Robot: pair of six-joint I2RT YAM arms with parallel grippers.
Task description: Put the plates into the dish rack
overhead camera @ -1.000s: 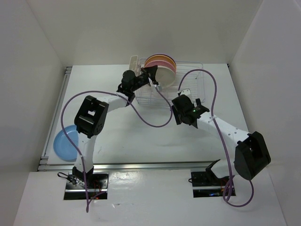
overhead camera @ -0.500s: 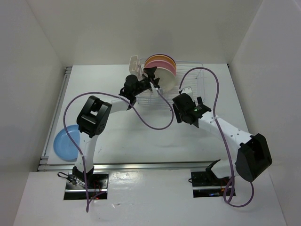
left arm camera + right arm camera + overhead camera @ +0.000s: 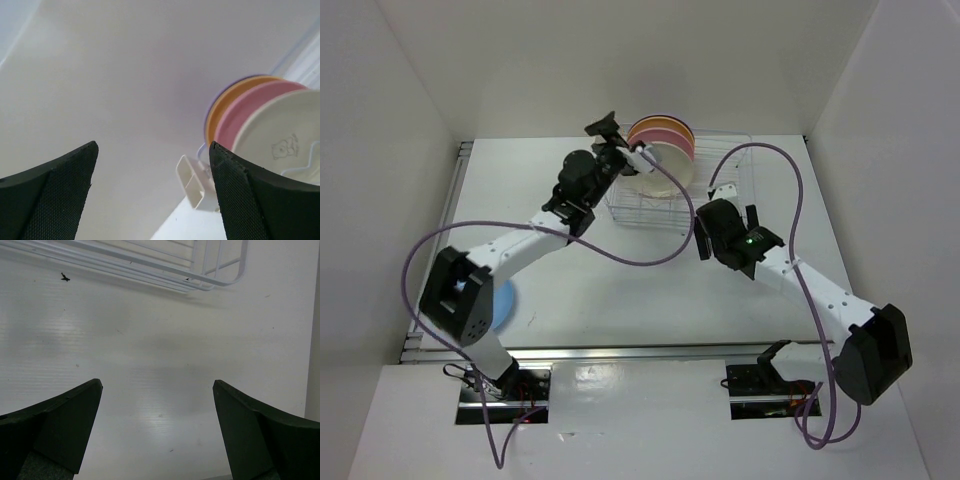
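Four plates stand on edge in the white wire dish rack [image 3: 732,165]: purple [image 3: 207,116], yellow-orange [image 3: 226,104], pink [image 3: 250,111] and, nearest me, cream [image 3: 665,160]. My left gripper [image 3: 620,140] hovers open just left of the cream plate [image 3: 285,135] with nothing between its fingers. A light blue plate [image 3: 506,298] lies flat on the table at the near left, mostly hidden under my left arm's elbow. My right gripper [image 3: 706,218] stands open and empty over bare table in front of the rack [image 3: 200,280].
The rack's small white cutlery basket [image 3: 194,186] sits at its left end, just below my left fingers. White walls close in the table on the left, back and right. Purple cables loop from both arms across the table.
My left gripper has opened, let go of the cream plate in the rack and drawn back to the left. The left elbow has swung down-left over the blue plate.
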